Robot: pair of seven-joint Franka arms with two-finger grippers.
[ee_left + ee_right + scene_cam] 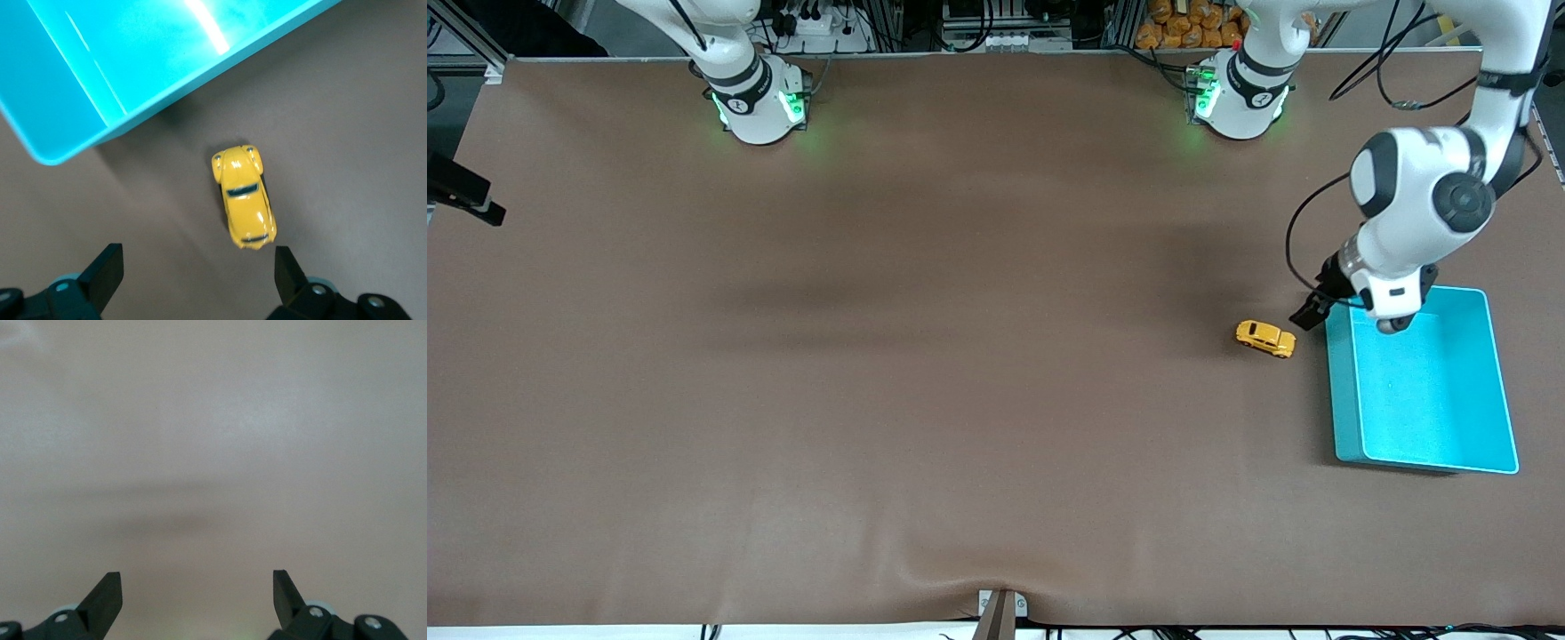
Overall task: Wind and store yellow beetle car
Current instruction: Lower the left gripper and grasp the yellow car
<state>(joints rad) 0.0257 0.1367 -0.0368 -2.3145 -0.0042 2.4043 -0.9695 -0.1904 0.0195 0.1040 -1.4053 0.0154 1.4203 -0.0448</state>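
The yellow beetle car (1265,339) sits on the brown desk (925,356) just beside the cyan bin (1343,391). The left end effector (197,277) hangs wide open and empty above it, partly hidden by its wrist. The right end effector (197,597), open and empty, shows only fingertips over bare desk.

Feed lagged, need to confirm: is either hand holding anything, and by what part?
Nothing is held. Left hand is open above the car, which sits on the table beside the bin. Right hand is open, waiting.
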